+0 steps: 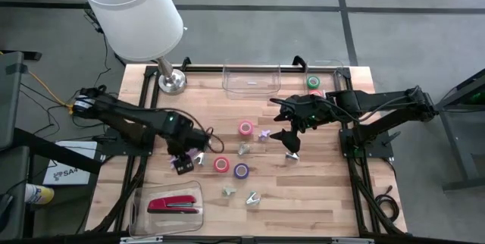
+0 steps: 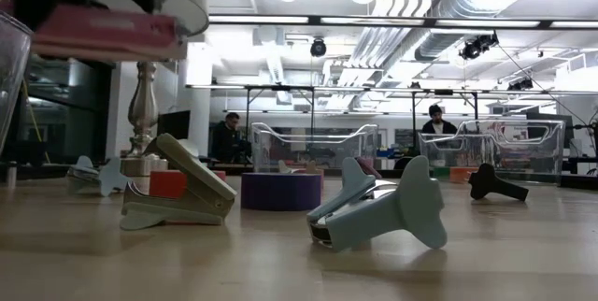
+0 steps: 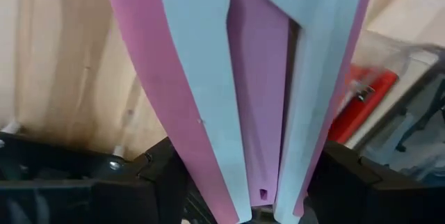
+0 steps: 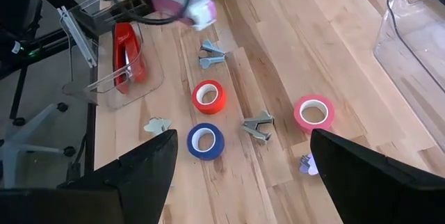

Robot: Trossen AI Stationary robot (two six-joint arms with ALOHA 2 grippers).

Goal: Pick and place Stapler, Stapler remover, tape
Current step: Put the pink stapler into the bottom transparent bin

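My left gripper clenches a pink stapler above the table near the bin.
One red stapler inside; right gripper spread, empty.

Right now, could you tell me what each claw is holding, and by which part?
The left claw grips a pink stapler by one end. The right claw is open, holding nothing, above the table.
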